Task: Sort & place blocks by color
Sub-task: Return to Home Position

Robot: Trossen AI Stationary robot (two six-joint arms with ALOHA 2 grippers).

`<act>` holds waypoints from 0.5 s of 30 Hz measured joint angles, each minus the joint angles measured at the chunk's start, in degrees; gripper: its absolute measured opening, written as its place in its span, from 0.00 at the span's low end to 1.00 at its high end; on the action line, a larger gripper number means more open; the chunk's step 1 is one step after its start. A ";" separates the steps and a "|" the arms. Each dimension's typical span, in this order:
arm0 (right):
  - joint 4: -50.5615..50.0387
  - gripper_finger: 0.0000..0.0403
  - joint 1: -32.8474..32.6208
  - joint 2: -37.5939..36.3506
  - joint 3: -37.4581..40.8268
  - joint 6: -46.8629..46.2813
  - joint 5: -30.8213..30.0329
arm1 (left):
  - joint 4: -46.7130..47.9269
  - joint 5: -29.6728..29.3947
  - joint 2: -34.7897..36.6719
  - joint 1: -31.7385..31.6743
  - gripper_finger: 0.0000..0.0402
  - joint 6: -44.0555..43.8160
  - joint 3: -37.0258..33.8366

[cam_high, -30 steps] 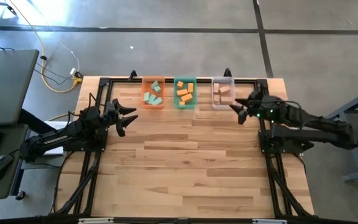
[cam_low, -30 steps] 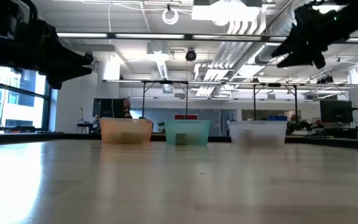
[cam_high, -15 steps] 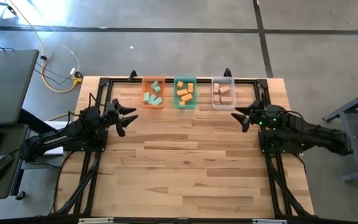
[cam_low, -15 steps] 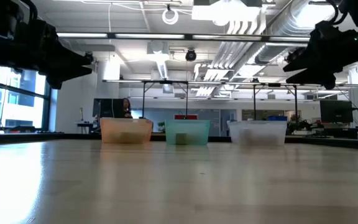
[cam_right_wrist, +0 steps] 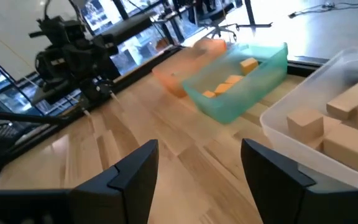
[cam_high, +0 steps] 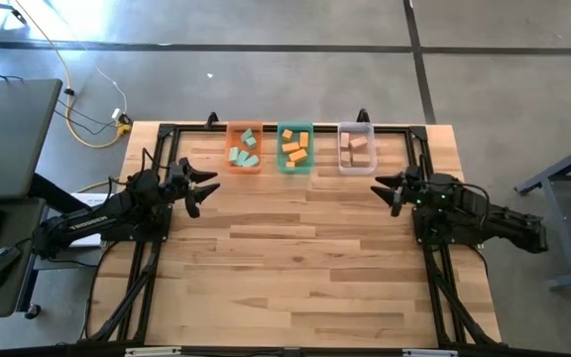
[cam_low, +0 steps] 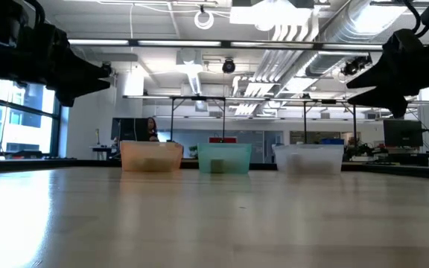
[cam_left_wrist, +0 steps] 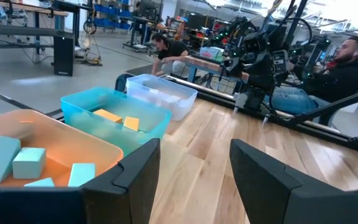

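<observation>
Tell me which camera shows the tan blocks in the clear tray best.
Right wrist view: the tan blocks sit close, faces plainly visible. High view shows them tiny inside the clear tray; low view only its wall; left wrist view, just the tray.

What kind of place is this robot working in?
Most likely a robotics lab in an open, industrial-style workspace: exposed ducts run under the ceiling, the table stands on a concrete floor, and workbenches and a seated person show beyond it.

blocks [cam_high: 295,149], teal, orange, tan, grouped inside trays [cam_high: 245,172]
</observation>
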State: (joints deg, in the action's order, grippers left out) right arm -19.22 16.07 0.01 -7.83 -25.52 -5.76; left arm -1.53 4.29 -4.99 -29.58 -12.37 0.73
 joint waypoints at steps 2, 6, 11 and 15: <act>-0.92 0.54 0.00 0.30 0.12 -0.17 0.00 | 0.00 0.00 0.00 0.00 0.46 0.02 0.00; -2.27 0.54 -0.01 0.15 0.12 -1.51 0.04 | 0.00 0.00 0.00 0.00 0.46 0.02 0.00; -3.78 0.54 -0.01 0.17 0.12 -2.53 -1.71 | 0.03 0.00 0.00 0.00 0.46 0.01 0.00; -4.90 0.54 0.00 0.35 0.12 -4.20 -3.87 | 0.03 0.00 0.00 0.00 0.46 0.03 0.00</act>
State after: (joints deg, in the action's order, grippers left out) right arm -24.12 16.08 0.36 -7.70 -29.72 -9.63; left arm -1.50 4.29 -4.99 -29.58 -12.34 0.73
